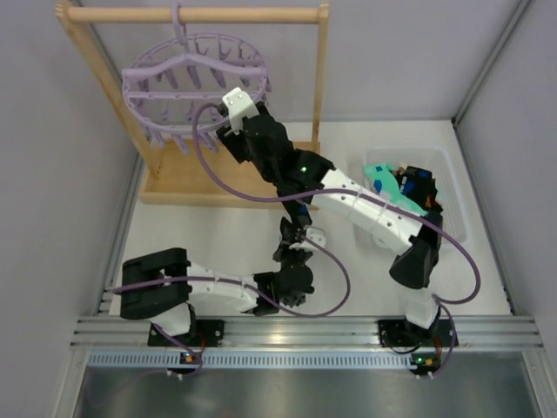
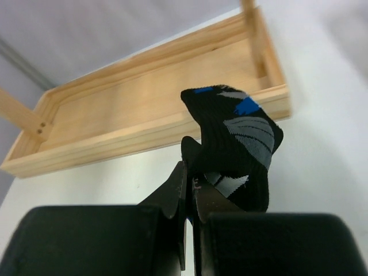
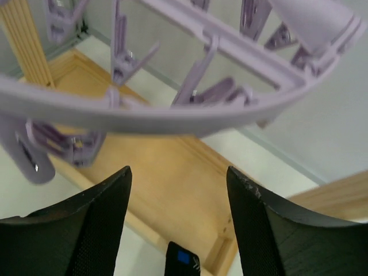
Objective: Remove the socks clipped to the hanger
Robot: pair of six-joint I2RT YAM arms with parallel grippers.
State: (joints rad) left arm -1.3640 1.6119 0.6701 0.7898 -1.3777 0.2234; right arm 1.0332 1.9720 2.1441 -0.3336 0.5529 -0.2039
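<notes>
Left wrist view shows the left gripper [image 2: 188, 172] clamped shut on the edge of a black sock [image 2: 238, 138] with blue and grey patches, held up well above the white table [image 2: 322, 172], in front of the base of the wooden rack [image 2: 144, 109]. From above, that arm lies folded low along the near edge, forearm stretched right and wrist turned up toward the middle. The grip takes only a fold of fabric, so a quick swing could shake the sock loose. The way to the bin [image 1: 452, 165] at the right, where other socks [image 1: 380, 178] lie, passes beneath the right arm, so the two arms could knock together. Farther off, the right arm reaches long and diagonal from its base to the far left, its right gripper [image 3: 178, 178] spread wide and empty just under the ring of the lavender hanger [image 3: 172, 118]. No sock shows on the pegs [image 3: 123, 63] in view, though the arm hides part of the ring. If the gripper rises from there, a finger could catch a peg and lift the hook off the rail [image 1: 191, 14].
</notes>
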